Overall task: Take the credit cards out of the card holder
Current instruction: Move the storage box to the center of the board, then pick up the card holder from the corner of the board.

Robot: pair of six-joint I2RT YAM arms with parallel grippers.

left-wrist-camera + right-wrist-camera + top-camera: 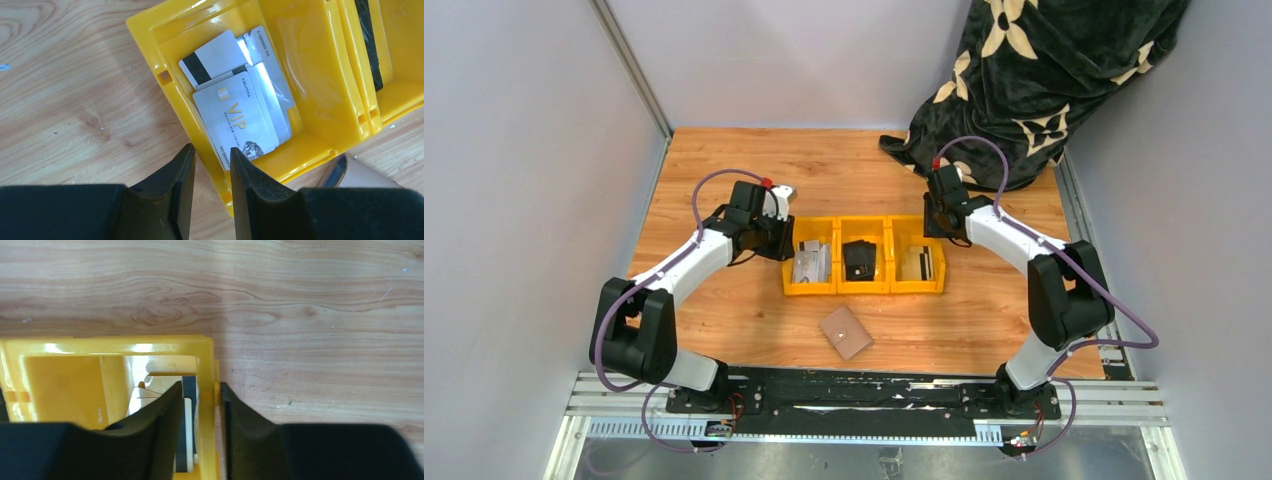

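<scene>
1. The credit cards lie in a loose, overlapping stack on the floor of the left yellow bin. Their long axes run along the bin's length, from the near side of the table to the far side.
2. The top card is flat, pale grey plastic with gold "VIP" lettering running along its length. A white card beneath it shows a black magnetic stripe.
3. The bins are glossy moulded plastic with thick rims, three in a row on the wood-grain tabletop.
4. The left gripper has matte black fingers a little apart, astride the left bin's outer wall. Whether they press the wall cannot be told.
5. The right gripper likewise stands astride the outer wall of the right yellow bin. Whether it is gripping the wall is unclear.
6. A stack of black cards lies in the middle bin.
7. A closed pinkish-tan wallet lies diagonally on the wood, nearer the arm bases and apart from the bins.
</scene>
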